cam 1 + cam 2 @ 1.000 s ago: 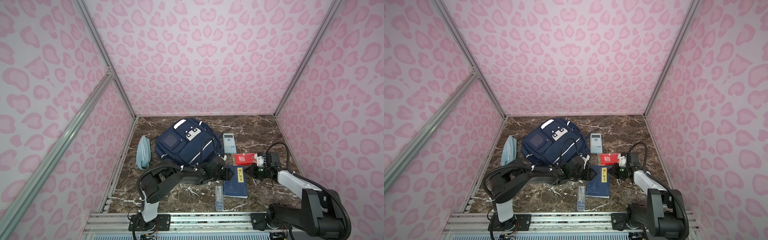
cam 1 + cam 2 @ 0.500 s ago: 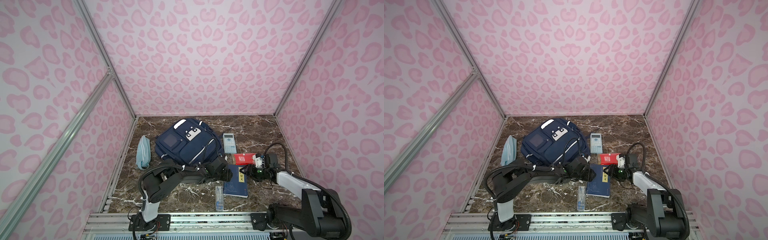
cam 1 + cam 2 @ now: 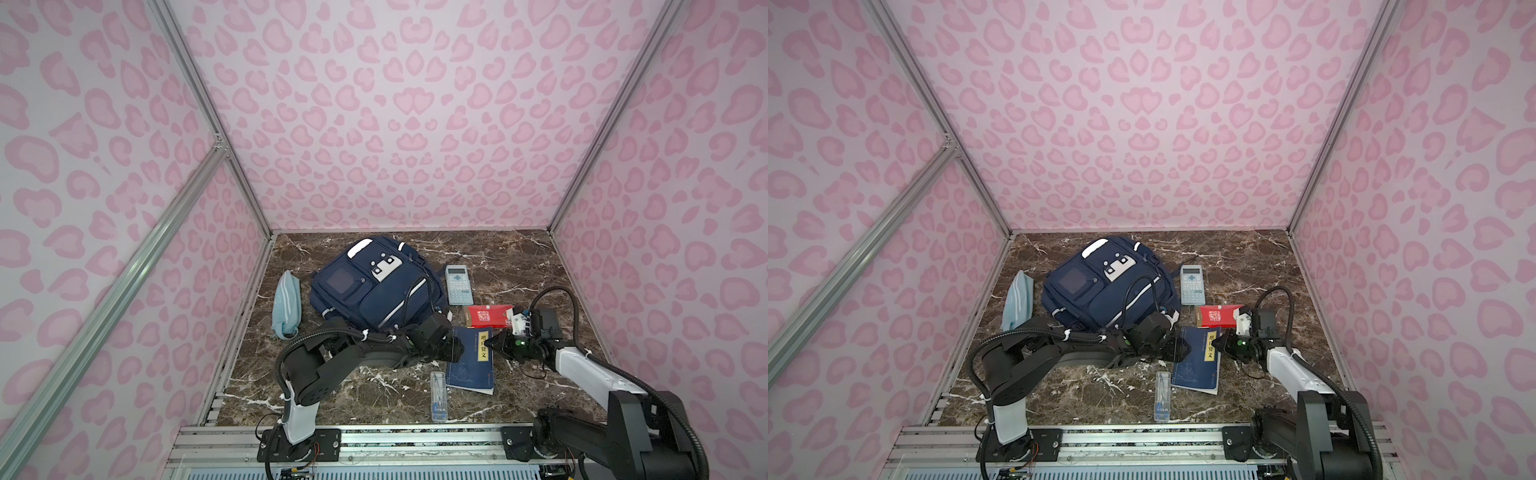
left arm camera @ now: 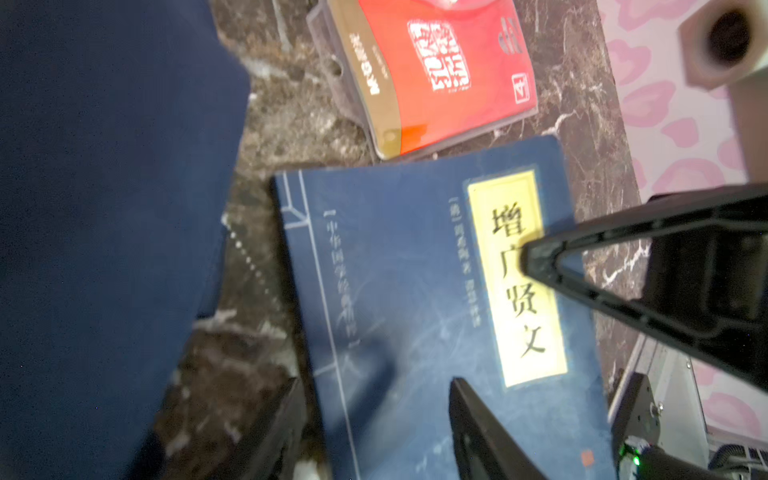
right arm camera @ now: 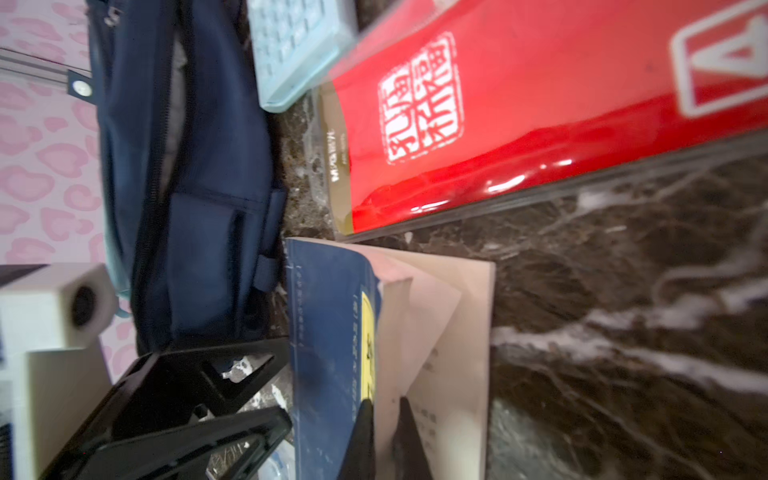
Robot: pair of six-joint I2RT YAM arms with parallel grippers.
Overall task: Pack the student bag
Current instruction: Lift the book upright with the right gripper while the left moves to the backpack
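Right tool [image 3: 488,342] has slid left onto the blue book [image 3: 467,370] and is now pinching the cover's right edge, with the corner lifted. Left tool [image 3: 455,348] hangs spread over the book's left side. Student bag [image 3: 374,291] sits far-left on the table [image 3: 519,257]. Calculator [image 3: 459,284], red booklet [image 3: 486,316], pouch [image 3: 286,305] and clear case [image 3: 439,395] are all out, so packing's barely started imo.

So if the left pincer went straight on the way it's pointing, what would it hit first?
Most likely the blue book: the open left pincer is angled down at its cover. Past that, the right pincer is shut on the cover's far edge. Depth is unclear.
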